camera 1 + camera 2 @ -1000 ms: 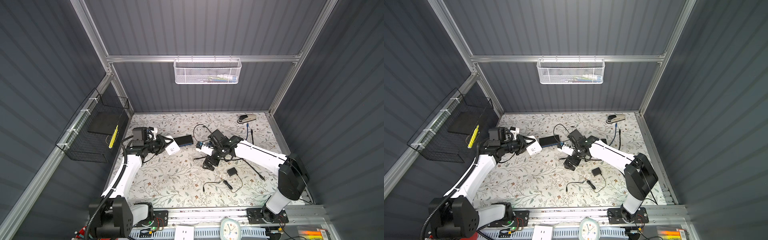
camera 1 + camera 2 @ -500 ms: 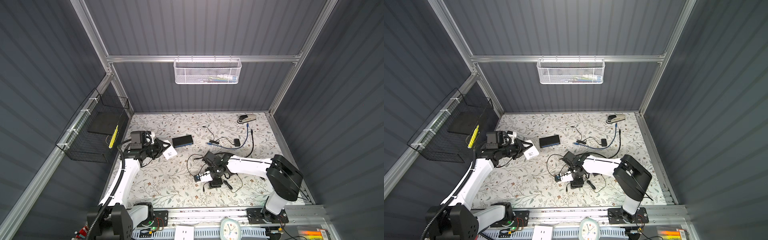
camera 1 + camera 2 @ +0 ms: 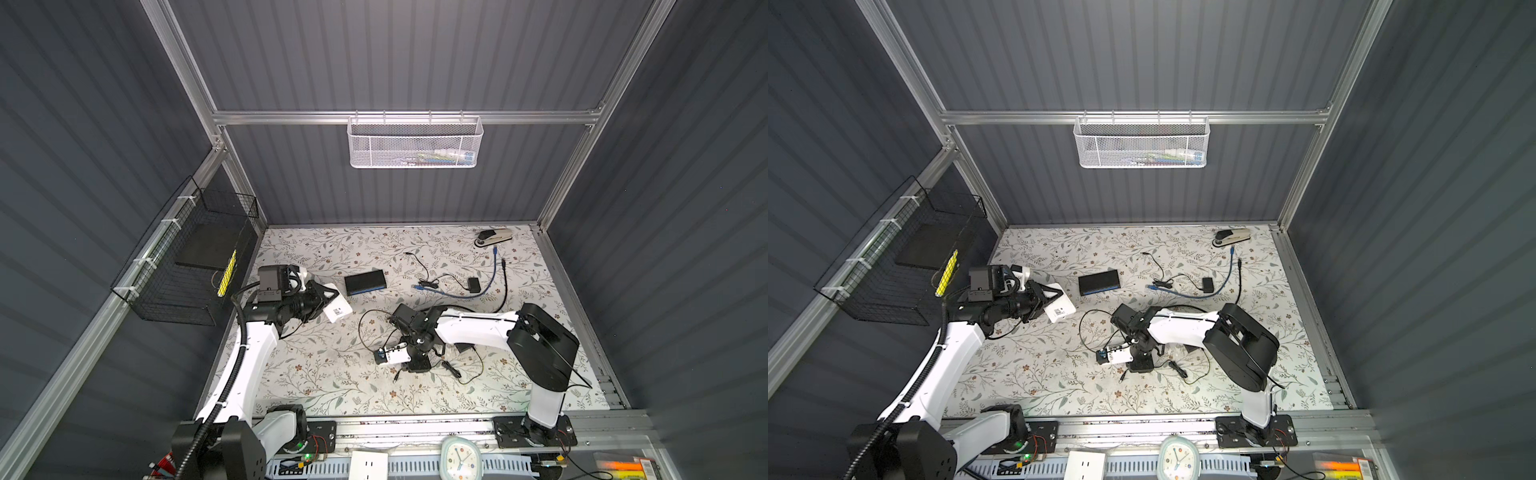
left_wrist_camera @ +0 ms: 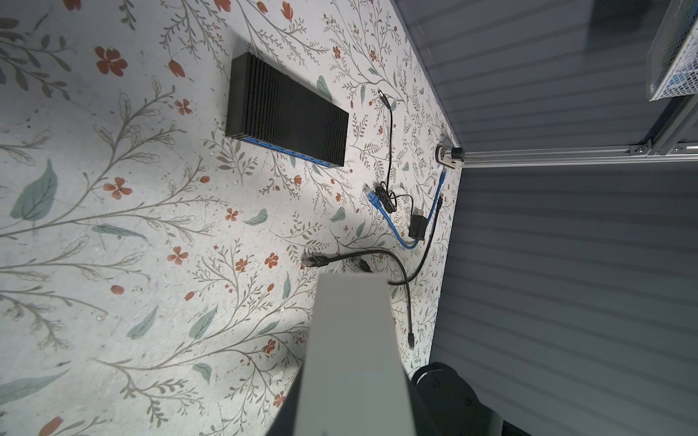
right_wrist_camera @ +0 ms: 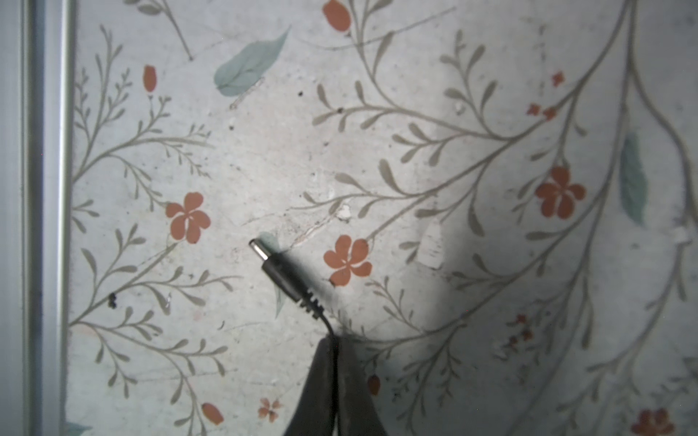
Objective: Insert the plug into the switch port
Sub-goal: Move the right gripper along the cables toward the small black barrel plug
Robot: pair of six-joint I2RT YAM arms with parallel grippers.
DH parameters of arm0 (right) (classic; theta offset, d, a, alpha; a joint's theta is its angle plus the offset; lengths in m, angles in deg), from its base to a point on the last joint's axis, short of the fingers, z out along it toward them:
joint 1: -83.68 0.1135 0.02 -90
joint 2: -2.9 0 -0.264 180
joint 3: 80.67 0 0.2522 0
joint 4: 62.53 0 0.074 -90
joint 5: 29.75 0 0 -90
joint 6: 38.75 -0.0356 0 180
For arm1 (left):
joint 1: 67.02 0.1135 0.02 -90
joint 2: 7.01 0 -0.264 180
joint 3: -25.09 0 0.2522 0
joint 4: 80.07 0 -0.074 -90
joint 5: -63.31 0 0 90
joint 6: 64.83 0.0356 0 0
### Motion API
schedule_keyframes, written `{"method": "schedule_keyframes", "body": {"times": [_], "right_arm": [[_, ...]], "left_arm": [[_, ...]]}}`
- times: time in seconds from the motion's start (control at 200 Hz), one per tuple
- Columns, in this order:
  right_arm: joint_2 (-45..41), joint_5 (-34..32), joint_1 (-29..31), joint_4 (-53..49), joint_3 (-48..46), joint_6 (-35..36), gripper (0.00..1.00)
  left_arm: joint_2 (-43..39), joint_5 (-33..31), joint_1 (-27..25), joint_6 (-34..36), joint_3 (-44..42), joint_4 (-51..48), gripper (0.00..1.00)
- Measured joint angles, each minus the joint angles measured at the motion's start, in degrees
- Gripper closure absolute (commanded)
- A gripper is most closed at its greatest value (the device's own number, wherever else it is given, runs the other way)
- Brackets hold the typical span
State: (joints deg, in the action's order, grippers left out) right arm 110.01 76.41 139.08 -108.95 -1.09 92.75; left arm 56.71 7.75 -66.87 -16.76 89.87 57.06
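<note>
A blue network cable (image 4: 377,201) curves over the floral-printed table cover (image 3: 332,374), well beyond the fingers (image 5: 319,389) of the right gripper (image 5: 334,343). A small black adapter block (image 3: 474,284) lies just beside it. Farther off lies a black-and-cream stapler (image 3: 494,237). A white mesh basket (image 3: 414,141) hangs high above them, and a black wire basket (image 3: 187,266) hangs well apart on the left wall.

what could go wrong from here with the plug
1. The right gripper is shut on the thin cord behind the plug, not on the plug's body, so the plug may swing or tilt once lifted and be hard to aim.
2. In a top view a black cable loops close beside the gripper; it might get dragged along.
</note>
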Motion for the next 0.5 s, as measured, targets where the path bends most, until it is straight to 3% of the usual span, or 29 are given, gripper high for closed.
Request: {"method": "schedule_keyframes", "body": {"times": [0.13,0.315,0.5], "right_arm": [[-0.74,-2.78,-4.07,0.83,-0.20,-10.91,1.00],[-8.28,-8.79,-13.70,1.95,-4.13,-33.70,1.00],[-12.22,-9.94,-13.40,1.79,-9.75,-51.65,1.00]], "left_arm": [[-0.81,0.07,0.24,-0.57,-0.46,0.55,1.00],[-2.69,2.45,0.35,-7.78,-7.52,9.99,1.00],[-2.75,4.13,0.35,-14.95,-13.22,18.16,1.00]]}}
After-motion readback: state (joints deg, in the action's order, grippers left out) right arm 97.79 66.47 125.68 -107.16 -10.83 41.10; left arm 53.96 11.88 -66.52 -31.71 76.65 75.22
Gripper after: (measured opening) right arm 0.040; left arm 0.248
